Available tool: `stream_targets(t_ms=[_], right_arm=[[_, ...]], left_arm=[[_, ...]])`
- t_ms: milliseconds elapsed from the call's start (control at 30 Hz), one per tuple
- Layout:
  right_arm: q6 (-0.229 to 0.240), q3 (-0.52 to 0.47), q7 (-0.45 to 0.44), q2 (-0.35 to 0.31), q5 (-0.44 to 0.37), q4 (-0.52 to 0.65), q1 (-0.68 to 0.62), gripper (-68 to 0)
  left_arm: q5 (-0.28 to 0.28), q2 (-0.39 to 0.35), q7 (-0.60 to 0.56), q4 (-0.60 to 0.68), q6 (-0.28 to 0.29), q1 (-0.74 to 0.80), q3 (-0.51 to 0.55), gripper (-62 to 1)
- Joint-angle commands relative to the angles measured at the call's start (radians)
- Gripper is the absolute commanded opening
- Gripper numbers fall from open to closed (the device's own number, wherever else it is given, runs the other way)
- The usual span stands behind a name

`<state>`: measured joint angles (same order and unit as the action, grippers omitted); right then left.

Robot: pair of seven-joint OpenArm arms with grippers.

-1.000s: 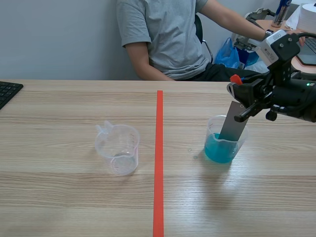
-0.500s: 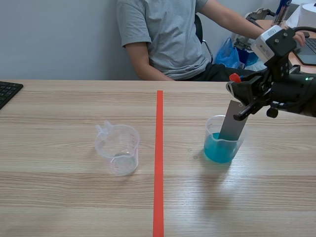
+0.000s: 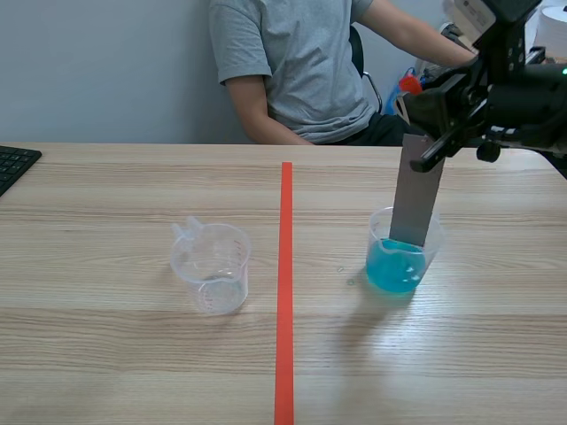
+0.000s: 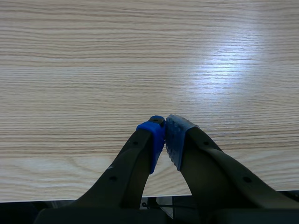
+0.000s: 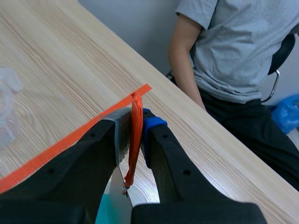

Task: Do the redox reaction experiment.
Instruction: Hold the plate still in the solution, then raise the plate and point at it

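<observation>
Scene view: your right gripper (image 3: pixel 427 119) clamps a flat grey strip (image 3: pixel 418 190), which hangs toward 6 o'clock into the beaker of blue liquid (image 3: pixel 399 261). Left wrist view: your left gripper (image 4: pixel 165 135) is closed, empty. Right wrist view: the strip's orange end (image 5: pixel 135 135) sits pressed between the pads (image 5: pixel 149 125).

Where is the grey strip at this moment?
In the scene view the grey strip hangs from the right gripper, right of the tape line, its lower end inside the beaker of blue liquid.
</observation>
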<state>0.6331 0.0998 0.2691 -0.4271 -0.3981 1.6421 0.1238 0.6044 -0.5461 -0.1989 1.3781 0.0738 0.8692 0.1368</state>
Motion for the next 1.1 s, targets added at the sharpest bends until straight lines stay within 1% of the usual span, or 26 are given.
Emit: stream_targets(t_ms=[0, 300, 433, 567, 733, 833, 967, 1067], right_arm=[[-0.003, -0.027, 0.007, -0.019, -0.029, 0.033, 0.026, -66.2], [-0.003, -0.069, 0.086, -0.019, -0.119, 0.144, 0.026, -66.2], [-0.004, -0.083, 0.100, -0.019, -0.134, 0.181, 0.026, -66.2], [-0.004, -0.090, 0.112, -0.019, -0.138, 0.207, 0.026, -66.2], [-0.005, -0.096, 0.154, -0.019, -0.192, 0.234, 0.026, -66.2], [-0.013, -0.105, 0.173, -0.019, -0.217, 0.254, 0.026, -66.2], [-0.016, -0.121, 0.187, -0.019, -0.243, 0.276, 0.026, -66.2], [-0.016, -0.133, 0.186, -0.019, -0.246, 0.281, 0.026, -66.2]], left_arm=[[0.005, 0.000, -0.014, 0.009, -0.001, -0.003, -0.002, -56.2], [0.005, 0.000, -0.022, 0.009, -0.001, -0.003, -0.002, -56.2], [0.005, 0.000, -0.022, 0.009, -0.001, -0.003, -0.002, -56.2], [0.005, 0.000, -0.022, 0.009, -0.001, -0.003, -0.002, -56.2], [0.005, 0.000, -0.021, 0.009, -0.001, -0.003, -0.002, -56.3], [0.005, 0.000, -0.021, 0.009, -0.001, -0.003, -0.002, -56.3], [0.005, 0.000, -0.022, 0.009, -0.001, -0.003, -0.002, -56.2], [0.005, 0.000, -0.021, 0.009, -0.001, -0.003, -0.002, -56.2]])
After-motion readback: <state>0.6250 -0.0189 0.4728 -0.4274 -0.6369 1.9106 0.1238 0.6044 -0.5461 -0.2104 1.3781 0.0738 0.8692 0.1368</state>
